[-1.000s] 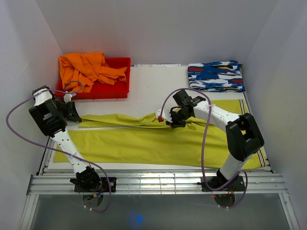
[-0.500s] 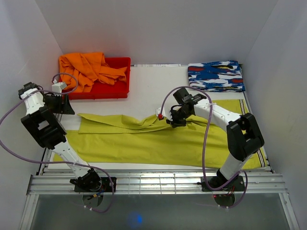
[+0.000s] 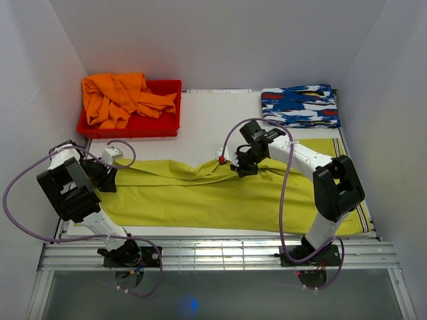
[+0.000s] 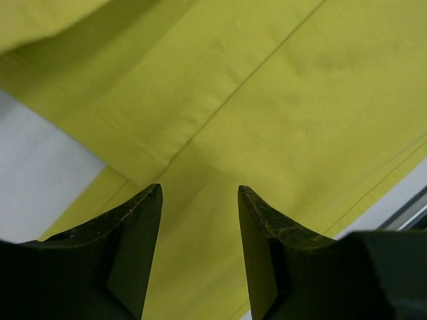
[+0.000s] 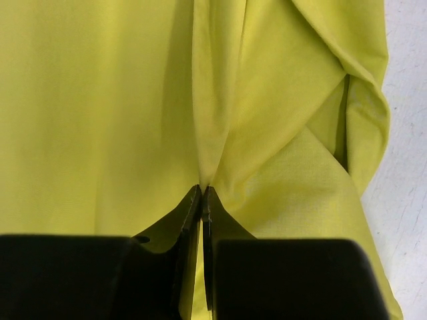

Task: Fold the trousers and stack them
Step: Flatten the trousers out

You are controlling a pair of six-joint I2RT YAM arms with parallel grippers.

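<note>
Right wrist: my right end effector point(image 5: 201, 191) is clamped on a ridge of the trousers point(image 5: 100, 100) at its tips. My left end effector point(image 4: 199, 192) gapes just above the hem point(image 4: 100, 127). Lengthwise fold in hand, I judge; next, left should pinch that hem.

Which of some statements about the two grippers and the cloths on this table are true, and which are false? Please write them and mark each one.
1. The right gripper is shut on a raised fold of the trousers. True.
2. The left gripper is shut on the trousers. False: its fingers stand open over the yellow-green cloth, with nothing between them.
3. The orange garment lies in the red bin at the far left. True.
4. The patterned cloth lies on top of the trousers. False: it lies folded at the far right corner, not on them.
</note>
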